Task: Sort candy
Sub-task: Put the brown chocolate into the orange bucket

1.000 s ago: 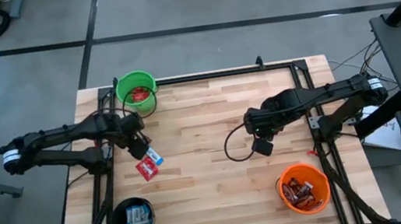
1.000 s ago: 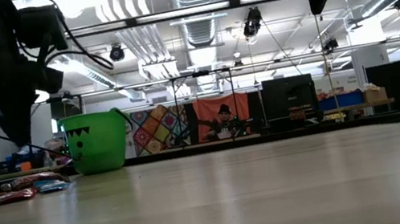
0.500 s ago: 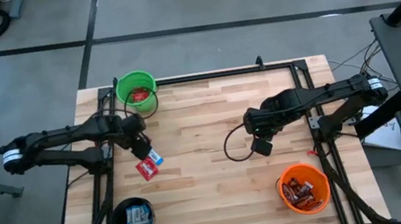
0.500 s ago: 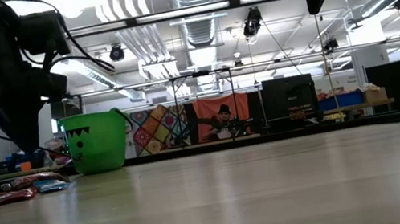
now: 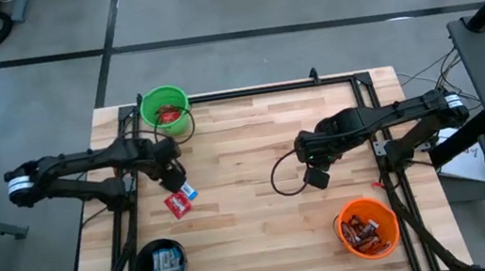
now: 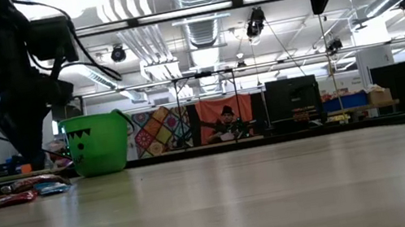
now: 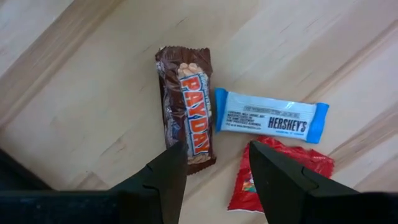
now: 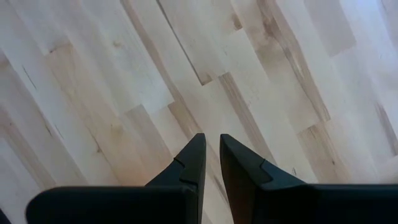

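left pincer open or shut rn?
Open. The left pincer hangs empty above the brown bar, fingers apart with the bar's end and the red packet's edge showing between them.

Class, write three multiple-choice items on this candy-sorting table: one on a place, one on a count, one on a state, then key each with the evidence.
1. Where does the round green plastic bucket stand?
A. beside the orange bucket
B. at the table's far left corner
C. mid-table

2. How many wrapped candies lie loose under the left gripper?
A. one
B. three
C. five

3. How are the left gripper's fingers?
A. spread apart, holding nothing
C. clamped on a bucket rim
B. shut on a red packet

Key: B, the high view shows it there; B, brown bar, blue-and-white packet, red packet; A, the left wrist view shows a gap.
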`<move>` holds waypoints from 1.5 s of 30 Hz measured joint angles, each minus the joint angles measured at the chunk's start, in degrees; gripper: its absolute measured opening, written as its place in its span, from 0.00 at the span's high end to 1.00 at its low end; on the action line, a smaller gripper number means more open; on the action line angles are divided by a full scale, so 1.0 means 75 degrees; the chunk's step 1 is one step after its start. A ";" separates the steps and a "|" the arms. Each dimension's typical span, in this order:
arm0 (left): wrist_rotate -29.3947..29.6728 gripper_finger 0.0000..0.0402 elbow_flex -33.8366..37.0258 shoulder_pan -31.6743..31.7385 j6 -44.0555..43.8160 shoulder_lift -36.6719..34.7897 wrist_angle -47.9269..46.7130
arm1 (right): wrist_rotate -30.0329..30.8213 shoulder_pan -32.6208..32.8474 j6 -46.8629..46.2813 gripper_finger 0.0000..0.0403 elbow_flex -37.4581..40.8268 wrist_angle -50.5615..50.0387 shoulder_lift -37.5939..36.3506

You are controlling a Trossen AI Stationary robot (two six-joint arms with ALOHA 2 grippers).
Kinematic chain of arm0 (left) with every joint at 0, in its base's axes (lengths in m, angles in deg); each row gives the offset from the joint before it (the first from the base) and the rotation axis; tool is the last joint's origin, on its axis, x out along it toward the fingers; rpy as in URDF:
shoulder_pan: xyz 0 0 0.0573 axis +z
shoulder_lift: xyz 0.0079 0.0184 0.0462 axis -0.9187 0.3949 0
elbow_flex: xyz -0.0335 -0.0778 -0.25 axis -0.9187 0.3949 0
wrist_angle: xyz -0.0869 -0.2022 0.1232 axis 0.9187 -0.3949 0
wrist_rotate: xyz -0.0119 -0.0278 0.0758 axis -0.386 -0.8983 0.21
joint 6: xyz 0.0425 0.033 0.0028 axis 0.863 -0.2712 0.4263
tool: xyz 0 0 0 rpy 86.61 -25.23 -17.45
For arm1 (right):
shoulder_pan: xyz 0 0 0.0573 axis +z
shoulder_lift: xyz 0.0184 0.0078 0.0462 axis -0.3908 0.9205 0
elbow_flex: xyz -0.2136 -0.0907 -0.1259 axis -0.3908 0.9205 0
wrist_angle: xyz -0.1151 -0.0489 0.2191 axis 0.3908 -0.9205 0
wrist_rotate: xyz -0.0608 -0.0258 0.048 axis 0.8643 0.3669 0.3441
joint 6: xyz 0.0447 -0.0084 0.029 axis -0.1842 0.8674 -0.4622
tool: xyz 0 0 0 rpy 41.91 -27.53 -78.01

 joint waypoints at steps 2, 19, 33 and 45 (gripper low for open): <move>-0.0014 0.61 -0.0078 0.0000 -0.0017 0.0063 -0.0007 | 0.0000 -0.0003 0.0003 0.90 0.0000 0.0008 0.0000; 0.0212 0.61 -0.0047 -0.0015 0.0608 0.0145 -0.0261 | -0.0017 0.0322 -0.0662 0.90 0.0000 0.0549 0.0568; 0.0379 0.61 0.0263 -0.0015 0.0251 0.0586 0.0455 | -0.0038 0.0911 -0.1048 0.90 0.0000 0.0573 0.0714; 0.0417 0.61 0.0305 -0.0015 -0.0021 0.1238 0.0537 | -0.0070 0.1241 -0.1140 0.90 0.0000 0.0569 0.0705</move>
